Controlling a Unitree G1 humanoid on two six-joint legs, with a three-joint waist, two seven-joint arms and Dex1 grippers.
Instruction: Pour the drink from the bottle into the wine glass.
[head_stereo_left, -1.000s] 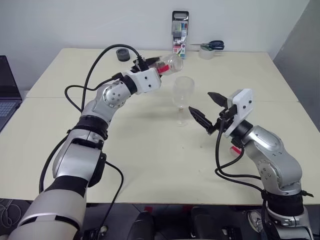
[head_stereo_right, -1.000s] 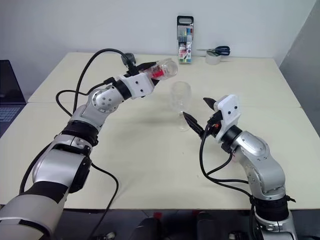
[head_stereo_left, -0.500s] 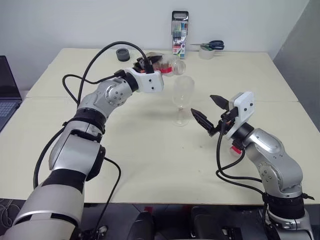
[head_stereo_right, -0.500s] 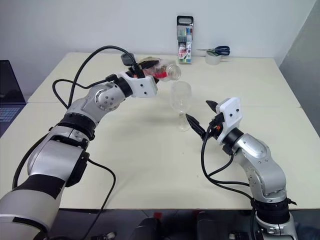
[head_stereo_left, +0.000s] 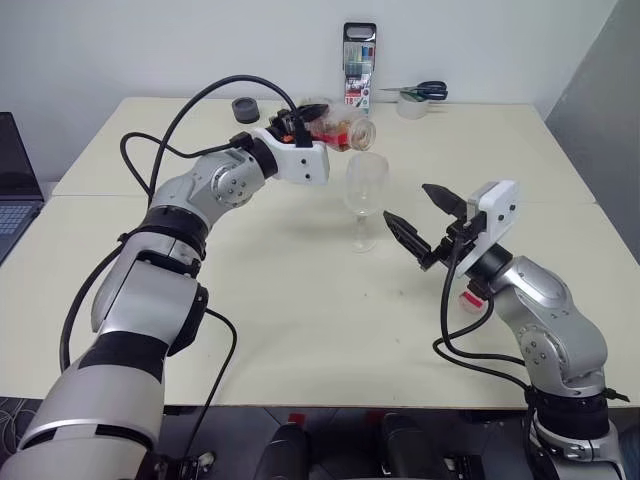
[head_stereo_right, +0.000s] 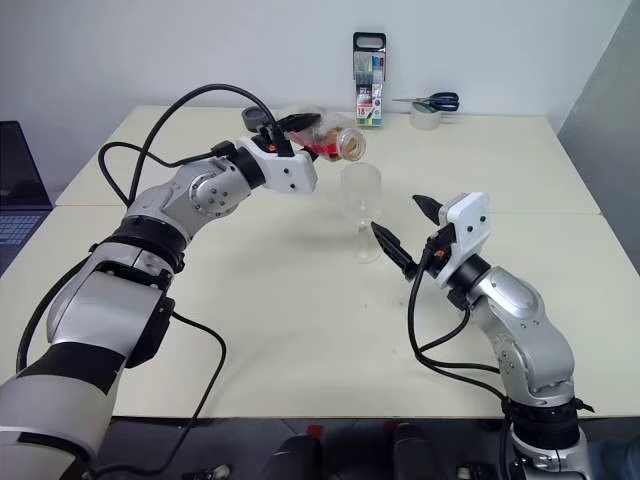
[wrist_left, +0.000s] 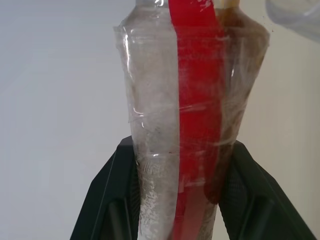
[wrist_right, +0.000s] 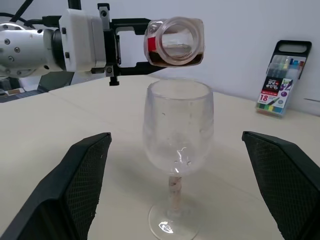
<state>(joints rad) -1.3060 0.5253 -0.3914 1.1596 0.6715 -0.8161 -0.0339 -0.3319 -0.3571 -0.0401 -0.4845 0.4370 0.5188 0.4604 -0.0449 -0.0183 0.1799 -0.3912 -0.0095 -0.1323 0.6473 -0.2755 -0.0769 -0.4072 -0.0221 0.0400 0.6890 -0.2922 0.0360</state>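
Note:
My left gripper (head_stereo_left: 312, 126) is shut on the bottle (head_stereo_left: 340, 130), a clear one with a red label strip (wrist_left: 195, 125). It is tipped almost level. Its open mouth (wrist_right: 175, 37) hangs just above the rim of the wine glass (head_stereo_left: 366, 185). The amber drink (wrist_right: 175, 59) lies along the bottle's lower side, close to the mouth. The glass (wrist_right: 178, 125) stands upright on the table, and I see no liquid in its bowl. To its right my right gripper (head_stereo_left: 407, 202) is open, its fingers (wrist_right: 80, 185) spread and pointing towards the glass without touching it.
A marker pack (head_stereo_left: 360, 65), scissors (head_stereo_left: 425, 90) and a tape roll (head_stereo_left: 412, 105) stand at the table's far edge. A black round object (head_stereo_left: 245, 107) lies at the back left, a laptop (head_stereo_left: 15, 190) at the left edge. A small red thing (head_stereo_left: 468, 298) lies under my right arm.
My left gripper has rolled the bottle and carried it slightly right, so its mouth now hangs over the glass rim and the drink sits nearer the mouth. The right gripper has stayed put.

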